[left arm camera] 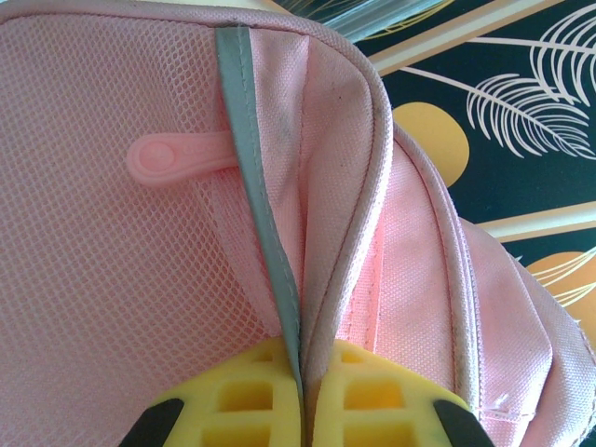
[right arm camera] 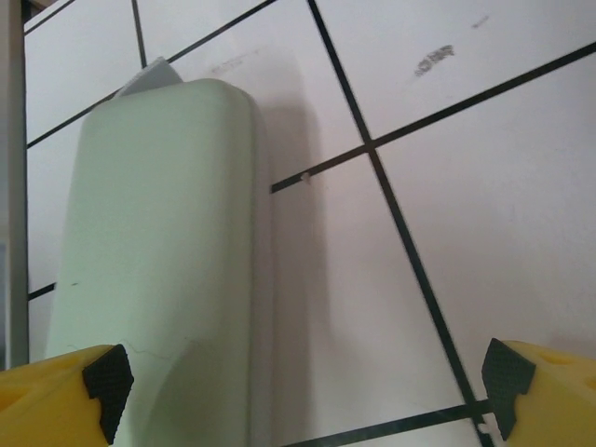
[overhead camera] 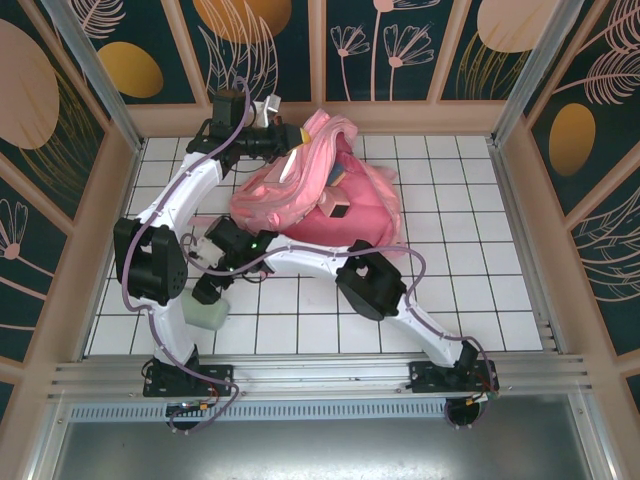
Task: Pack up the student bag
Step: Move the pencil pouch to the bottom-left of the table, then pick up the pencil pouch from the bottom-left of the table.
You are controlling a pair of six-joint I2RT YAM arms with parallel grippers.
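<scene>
The student bag (overhead camera: 360,205) slumped far-centre on the table (overhead camera: 470,250), long axis roughly crosswise. Its raised rear edge was clamped between the left gripper (left arm camera: 302,400)'s fingers (left arm camera: 242,402). The right gripper (right arm camera: 307,382) gaped wide, well apart, over a pale green box (right arm camera: 158,279).

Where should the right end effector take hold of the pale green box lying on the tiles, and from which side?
Grip across its two long sides, near the middle, coming down from above. The pale green box lies flat, long and narrow, so the open right end effector can likely span its width. The box sits off-centre, by one finger, so centre over it first.
</scene>
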